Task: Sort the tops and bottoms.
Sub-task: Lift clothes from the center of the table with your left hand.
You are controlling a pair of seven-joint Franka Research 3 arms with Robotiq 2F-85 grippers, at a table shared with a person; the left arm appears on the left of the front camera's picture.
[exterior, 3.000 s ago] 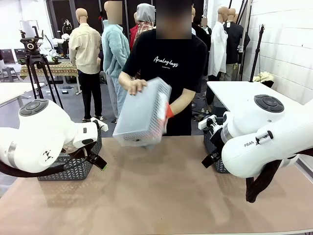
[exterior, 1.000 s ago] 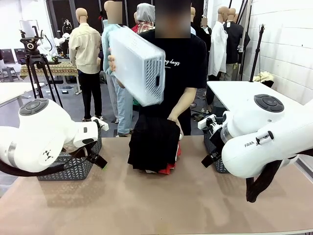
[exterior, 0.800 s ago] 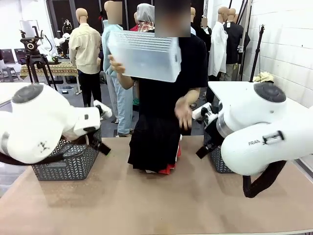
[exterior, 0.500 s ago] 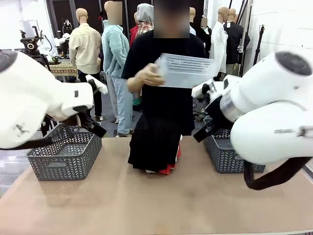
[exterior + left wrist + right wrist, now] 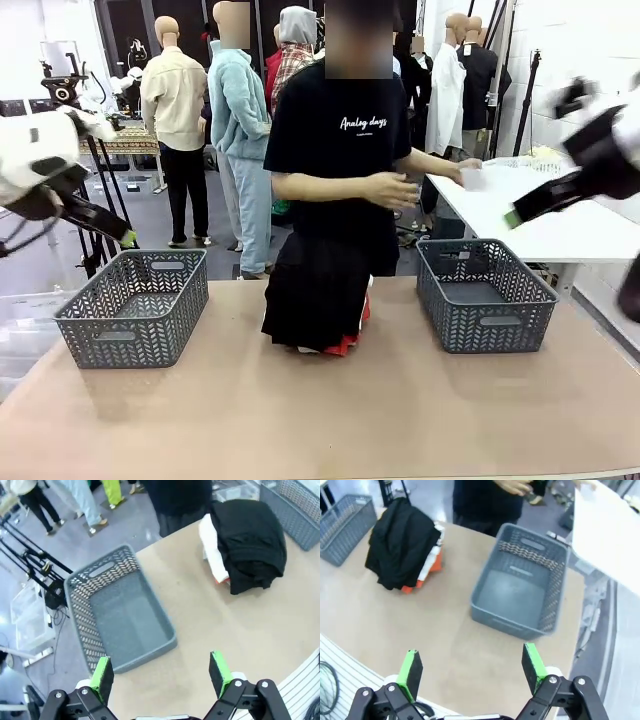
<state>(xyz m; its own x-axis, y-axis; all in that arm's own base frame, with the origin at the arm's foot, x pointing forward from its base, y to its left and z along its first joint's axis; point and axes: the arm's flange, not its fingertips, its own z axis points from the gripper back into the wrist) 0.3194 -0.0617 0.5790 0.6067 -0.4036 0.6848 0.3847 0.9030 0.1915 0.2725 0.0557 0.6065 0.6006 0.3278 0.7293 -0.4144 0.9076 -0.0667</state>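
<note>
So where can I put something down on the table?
The near strip of table is bare, edge to edge. So are the gaps between the left basket and the clothes pile, and between the pile and the right basket. Both baskets are empty. The far middle is crowded: the pile sits there.

Okay so the black bottoms are heaped over the tops at the far middle of the surface. Everything on the robot's side of the bottoms is bare, so there's loads of room to drop in from above or the near side. The left basket and right basket flank the bottoms with open gaps. Right behind the bottoms stands the person, one hand out to the side. Both the left claw and right claw hang well above, jaws wide.
</note>
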